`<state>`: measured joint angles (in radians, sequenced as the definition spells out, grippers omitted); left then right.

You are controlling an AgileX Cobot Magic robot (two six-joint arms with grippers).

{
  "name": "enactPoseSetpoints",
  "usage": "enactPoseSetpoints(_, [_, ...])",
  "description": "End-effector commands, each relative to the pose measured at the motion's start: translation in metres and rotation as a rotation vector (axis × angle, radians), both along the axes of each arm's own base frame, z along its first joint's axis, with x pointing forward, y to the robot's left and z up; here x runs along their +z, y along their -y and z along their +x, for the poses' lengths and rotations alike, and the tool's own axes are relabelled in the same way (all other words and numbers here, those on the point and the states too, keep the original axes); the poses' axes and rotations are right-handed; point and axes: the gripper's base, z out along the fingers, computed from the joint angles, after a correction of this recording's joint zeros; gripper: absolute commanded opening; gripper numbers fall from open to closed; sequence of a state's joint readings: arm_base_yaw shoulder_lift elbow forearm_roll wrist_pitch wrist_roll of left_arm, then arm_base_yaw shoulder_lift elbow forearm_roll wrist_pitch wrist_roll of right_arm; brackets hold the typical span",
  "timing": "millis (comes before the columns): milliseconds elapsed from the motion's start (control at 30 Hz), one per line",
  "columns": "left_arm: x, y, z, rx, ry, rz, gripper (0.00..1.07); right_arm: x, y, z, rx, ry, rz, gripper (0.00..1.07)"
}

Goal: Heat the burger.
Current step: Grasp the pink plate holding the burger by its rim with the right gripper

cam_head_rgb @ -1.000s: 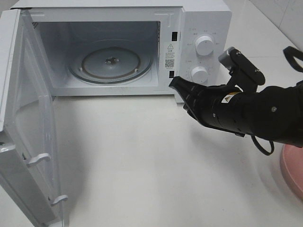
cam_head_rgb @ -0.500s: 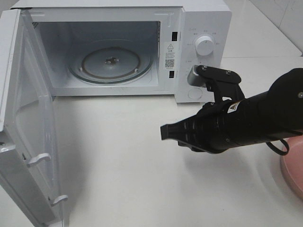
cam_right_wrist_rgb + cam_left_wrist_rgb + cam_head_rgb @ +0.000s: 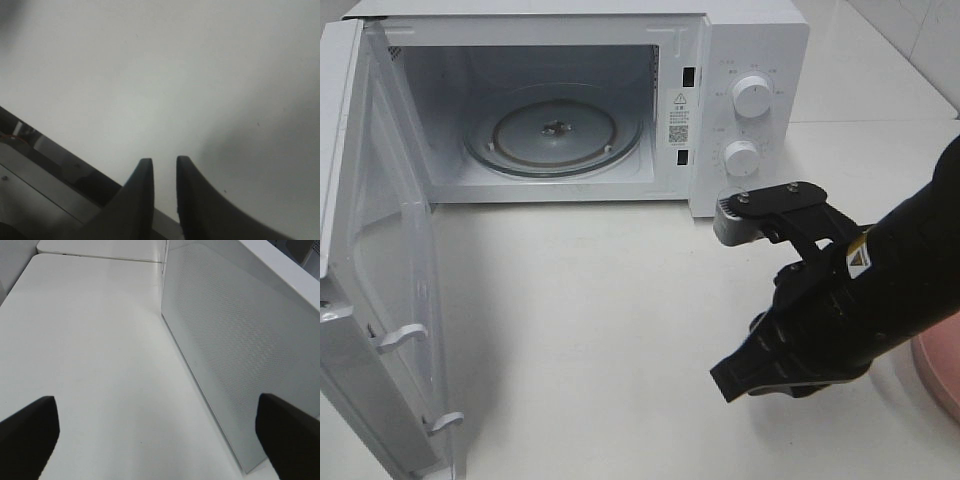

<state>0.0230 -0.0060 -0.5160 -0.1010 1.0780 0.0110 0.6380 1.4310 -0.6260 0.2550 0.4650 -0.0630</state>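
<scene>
Ext high: microwave (image 3: pixel 750 60) w/ door (image 3: pixel 380 280) swung open, glass turntable (image 3: pixel 555 130) inside. Right gripper (image 3: pixel 730 380) above surface (image 3: pixel 590 300) in front of microwave; pink plate (image 3: pixel 940 365) at right edge.
Left wrist: left gripper (image 3: pixel 159 425) fingers (image 3: pixel 30 432) spread wide, beside door.
Right wrist: fingers (image 3: pixel 142 190) slightly apart, pinching nothing.
No view shows burger.

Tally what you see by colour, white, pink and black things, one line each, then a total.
White: 1, boxy white microwave oven, door open
Pink: 1, shallow round pink plate
Black: 2, black left gripper and black right gripper
Total: 4
</scene>
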Motion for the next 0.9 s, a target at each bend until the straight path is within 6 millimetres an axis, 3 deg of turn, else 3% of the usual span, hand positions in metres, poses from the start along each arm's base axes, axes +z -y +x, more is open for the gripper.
enactPoseSetpoints(33, [0.001,0.000,-0.003,0.003,0.029,-0.003,1.02,0.005,0.009,-0.004,-0.012,-0.014,-0.085,0.32])
enactPoseSetpoints(333, [0.001,0.000,-0.003,0.003,0.029,-0.003,1.02,0.023,0.046,-0.003,-0.097,-0.004,-0.183,0.60])
enactPoseSetpoints(367, [0.001,0.000,-0.003,0.003,0.029,-0.003,1.02,0.029,0.057,-0.002,-0.115,0.016,-0.210,0.71])
enactPoseSetpoints(433, [0.001,0.000,-0.003,0.003,0.029,-0.003,1.02,0.031,0.063,-0.002,-0.127,0.024,-0.225,0.77])
enactPoseSetpoints(500, [0.001,0.000,-0.003,0.003,0.029,-0.003,1.02,0.038,0.079,-0.001,-0.158,0.048,-0.271,0.90])
enactPoseSetpoints(533, [0.001,0.000,-0.003,0.003,0.029,-0.003,1.02,0.038,0.079,-0.001,-0.158,0.048,-0.271,0.90])
enactPoseSetpoints(600, [0.001,0.000,-0.003,0.003,0.029,-0.003,1.02,0.044,0.097,0.000,-0.226,0.068,-0.299,0.94])
enactPoseSetpoints(900, [0.001,0.000,-0.003,0.003,0.029,-0.003,1.02,0.044,0.118,0.011,-0.368,0.097,-0.275,0.93])
